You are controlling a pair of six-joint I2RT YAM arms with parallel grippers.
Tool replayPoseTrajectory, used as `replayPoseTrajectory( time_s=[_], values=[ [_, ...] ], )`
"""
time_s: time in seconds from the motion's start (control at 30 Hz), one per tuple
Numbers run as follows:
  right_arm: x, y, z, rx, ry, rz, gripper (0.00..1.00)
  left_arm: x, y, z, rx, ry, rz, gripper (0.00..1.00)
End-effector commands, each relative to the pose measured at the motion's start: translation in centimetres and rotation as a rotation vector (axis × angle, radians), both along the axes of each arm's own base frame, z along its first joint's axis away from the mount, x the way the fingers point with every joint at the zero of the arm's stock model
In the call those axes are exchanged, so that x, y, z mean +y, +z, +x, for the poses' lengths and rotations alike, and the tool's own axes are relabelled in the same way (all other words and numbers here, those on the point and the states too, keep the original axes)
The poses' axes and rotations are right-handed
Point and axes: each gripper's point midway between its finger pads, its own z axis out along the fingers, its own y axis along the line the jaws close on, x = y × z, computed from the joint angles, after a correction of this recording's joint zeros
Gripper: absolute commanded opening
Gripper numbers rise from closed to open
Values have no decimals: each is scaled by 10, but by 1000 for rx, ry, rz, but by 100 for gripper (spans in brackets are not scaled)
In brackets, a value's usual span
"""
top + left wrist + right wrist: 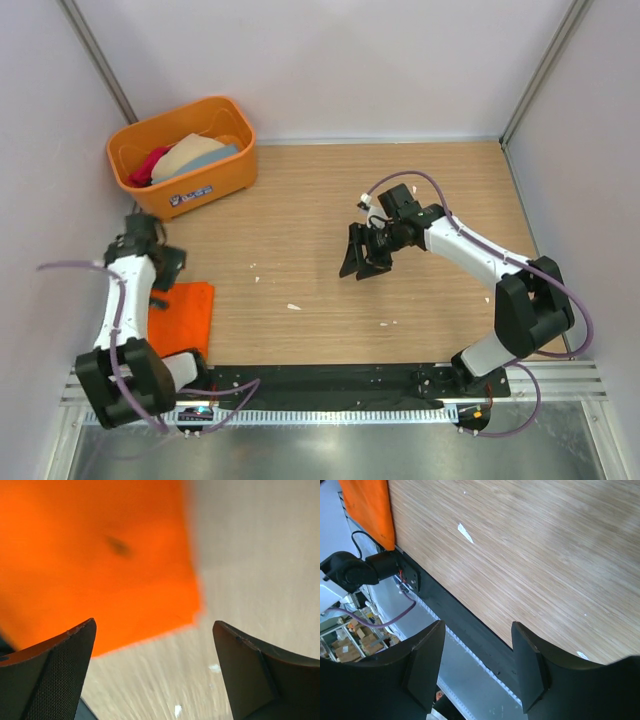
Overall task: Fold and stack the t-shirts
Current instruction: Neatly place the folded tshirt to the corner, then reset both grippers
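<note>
Looks down on a light wood-grain table [330, 200], boxed in behind and on both sides by plain pale walls [350, 60], with slim aluminium posts [92, 50] rising at the table's two far corners. Shows a few small white scraps [293, 306] near the table's middle, a black strip [320, 380] along its near edge and a slotted metal rail [330, 412] just past that edge. Sits under soft, even light, with only faint shadows on the table.

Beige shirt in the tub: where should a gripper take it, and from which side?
Probably pinch the raised fold at the top of the beige shirt, coming straight down from above. It lies crumpled on top of the pile, and the tub walls close off every sideways approach; the crimson shirt crowds one side.
</note>
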Motion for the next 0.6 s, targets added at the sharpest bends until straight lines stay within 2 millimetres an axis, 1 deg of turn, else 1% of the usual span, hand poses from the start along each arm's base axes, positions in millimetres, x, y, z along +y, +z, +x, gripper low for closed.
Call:
replayPoseTrajectory(
  time_s=[0.0, 0.03, 0.1, 0.13, 0.17, 0.2, 0.23, 0.27, 0.3, 0.33, 0.37, 0.4, 0.43, 0.47, 0.5, 0.53, 0.57],
  values=[
    [7, 6, 3, -6, -18, 42, 62, -49, 56, 84, -262, -223, 129, 100],
    [8, 6, 3, 11, -47, 45, 62, -98, 62, 96, -282, -408, 132, 100],
    [5, 4, 0, 6, -84, 51, 63, -140, 70, 108, -280, -574, 184, 100],
    [4, 4, -1, 22, -116, 53, 63, -188, 70, 100, -294, -735, 164, 100],
    [1, -3, -5, 31, -142, 51, 64, -214, 72, 101, -324, -830, 153, 100],
    [-1, 1, -6, 12, -166, 57, 64, -238, 65, 94, -330, -912, 130, 100],
    [-3, -1, -9, 15, -185, 62, 64, -281, 59, 75, -346, -1062, 51, 100],
    [-6, -10, -15, 48, -228, 66, 65, -309, 63, 74, -425, -1142, 1, 100],
    [-8, -3, -17, 21, -253, 89, 66, -322, 49, 60, -425, -1210, -40, 99],
    [-10, -5, -21, 28, -278, 102, 67, -343, 53, 43, -477, -1286, -110, 100],
    [-13, -15, -28, 61, -324, 117, 69, -371, 67, 36, -588, -1350, -228, 100],
    [-15, -18, -31, 69, -358, 130, 71, -372, 47, 18, -578, -1389, -286, 100],
    [-17, -11, -35, 45, -383, 170, 73, -385, 76, 13, -738, -1409, -367, 100],
    [-22, -27, -43, 54, -412, 187, 80, -391, 80, 0, -779, -1433, -456, 100],
    [-24, -30, -47, 98, -470, 209, 82, -383, 61, -14, -774, -1419, -504, 100],
    [-27, -25, -49, 69, -500, 251, 86, -381, 63, -21, -815, -1404, -548, 100],
    [-31, -41, -57, 92, -530, 269, 96, -383, 99, -24, -1005, -1391, -604, 100]
  ],
)
